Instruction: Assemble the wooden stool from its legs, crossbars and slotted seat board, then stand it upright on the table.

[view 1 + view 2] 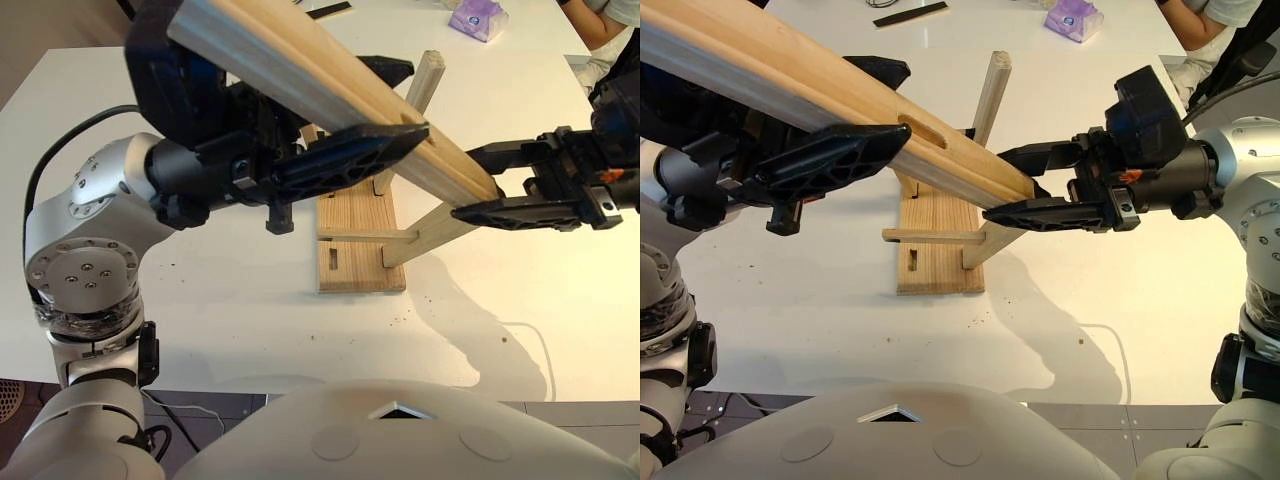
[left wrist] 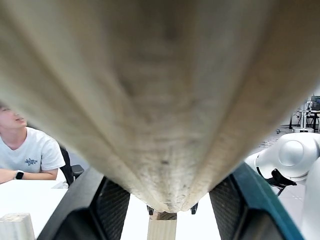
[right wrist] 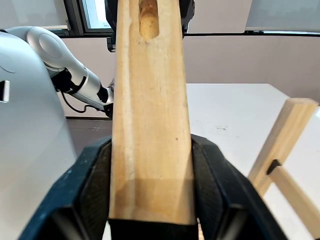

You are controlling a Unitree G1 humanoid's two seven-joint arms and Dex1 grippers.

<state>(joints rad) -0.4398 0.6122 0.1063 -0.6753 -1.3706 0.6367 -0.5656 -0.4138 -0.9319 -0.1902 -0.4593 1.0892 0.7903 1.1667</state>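
Both pincers hold one long wooden leg (image 1: 790,75) in the air above the white table (image 1: 200,300). The left pincer (image 1: 340,150) is clamped across the leg's middle, beside its slot. The right pincer (image 1: 1030,185) is closed on the leg's lower end, a finger on each side. Directly below, the slotted seat board (image 1: 355,255) lies flat on the table, with three upright legs (image 1: 425,80) and two thin crossbars (image 1: 365,237) already fitted to it.
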